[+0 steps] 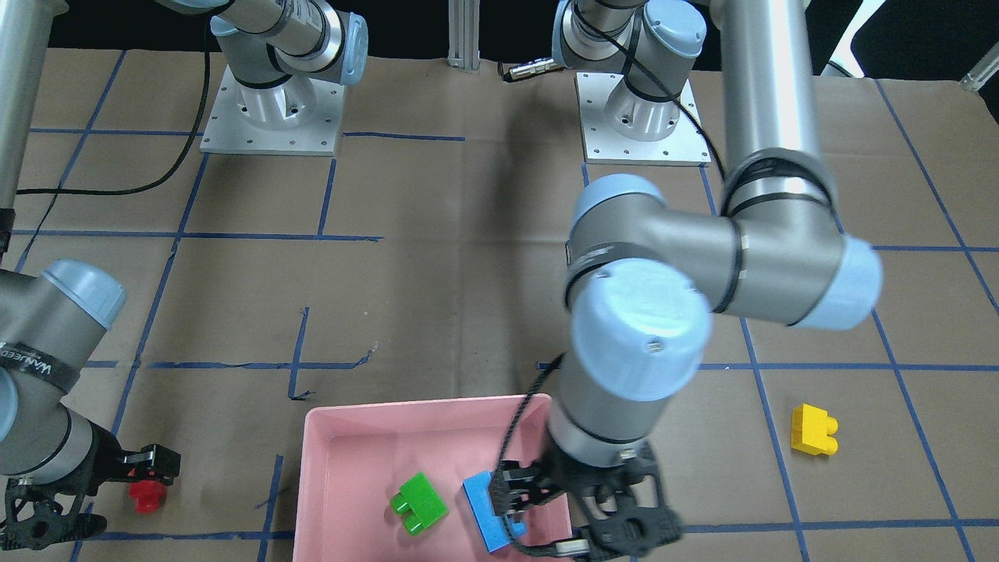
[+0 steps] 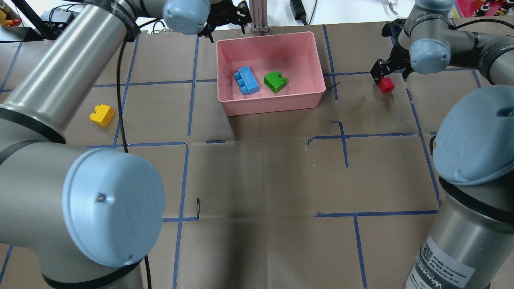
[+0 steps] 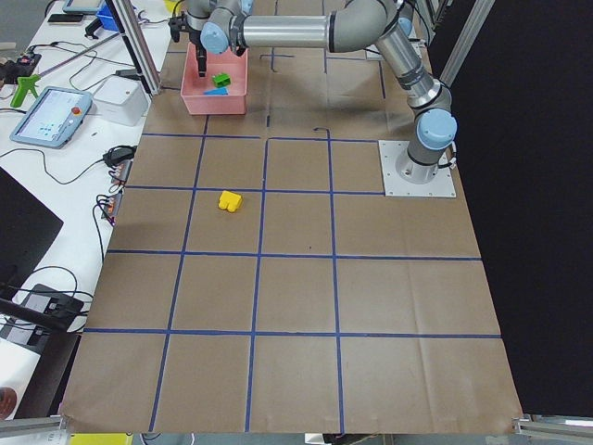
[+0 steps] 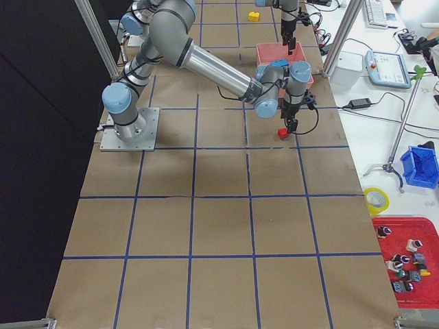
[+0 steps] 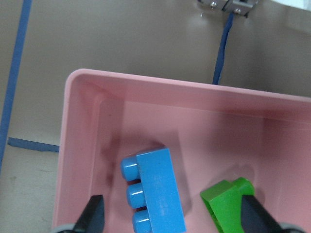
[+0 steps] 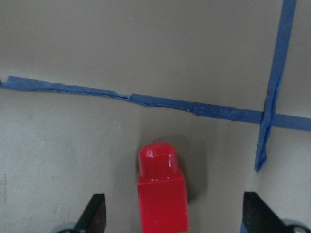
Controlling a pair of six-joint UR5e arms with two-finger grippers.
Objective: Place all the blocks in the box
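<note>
Right wrist-mounted view: right hand (image 6: 177, 216), spread wide, hangs over the red block (image 6: 162, 194) on the desk (image 6: 73, 145), apart from the box (image 2: 271, 105). Best lowered straight, closing on its flat sides. Left hand (image 5: 176, 213), also wide, is over the blue block (image 5: 158, 189) and green block (image 5: 226, 204) in the box.

A large shallow pink plastic tray (image 2: 273, 105) with low walls sits at the table's far middle. Inside it, side by side and apart, a longer blue three-stud plastic brick (image 2: 246, 80) lies on its side at the left, and a green plastic brick (image 2: 274, 82) lies to its right. A small red plastic brick (image 2: 386, 85) lies on its side on the table, right of the tray. A yellow plastic brick (image 2: 102, 115) lies well to the tray's left.
</note>
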